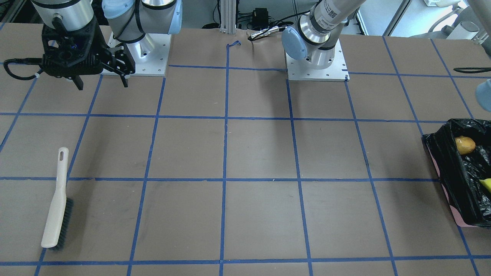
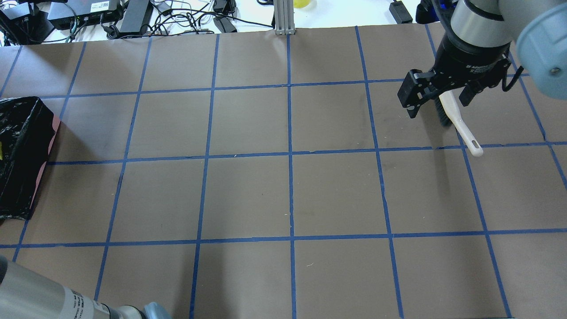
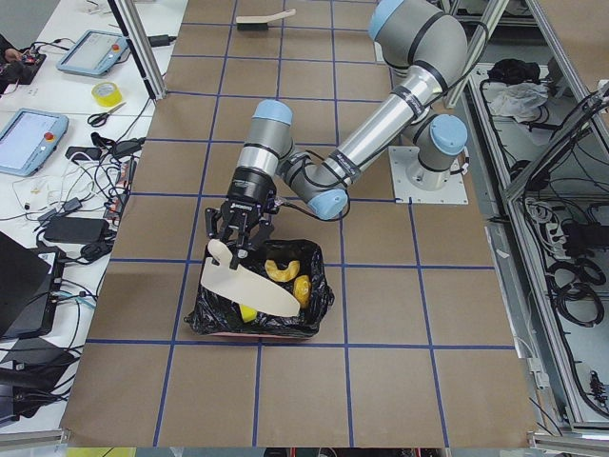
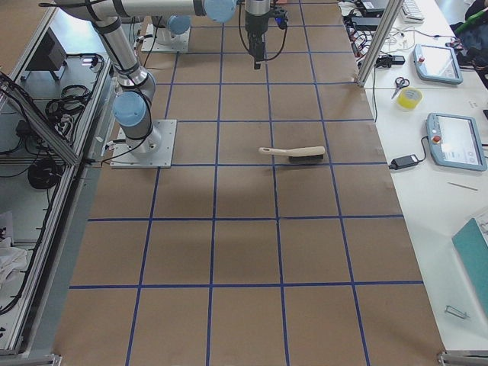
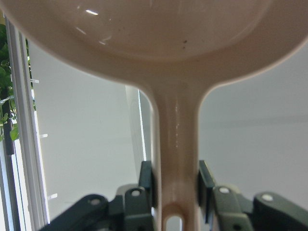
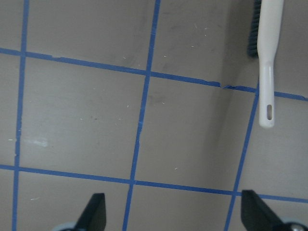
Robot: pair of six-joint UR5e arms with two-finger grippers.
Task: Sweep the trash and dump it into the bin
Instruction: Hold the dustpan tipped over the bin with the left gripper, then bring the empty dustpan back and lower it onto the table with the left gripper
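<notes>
Left tool [image 5: 175, 185] clamped on handle of dustpan [image 3: 249, 286], pan tilted over bin [image 3: 205, 309]; contact with liner, cannot tell. Potato lump [image 1: 465, 145], peel [image 3: 282, 270], yellow wedge [image 1: 486, 184] all inside bin. Right tool [image 2: 438, 104] fingers apart, empty, above brush [image 2: 456, 122] lying on tabletop [image 2: 288, 195].

My worries:
- pan lip snags loose black liner on pull-out, drags bin or flicks trash back out
- narrow handle grip twists if I swing fast
- right tool drops, knocks brush

cream dustpan [image 5: 144, 33], handle pinched in end effector [image 5: 176, 179]
</notes>
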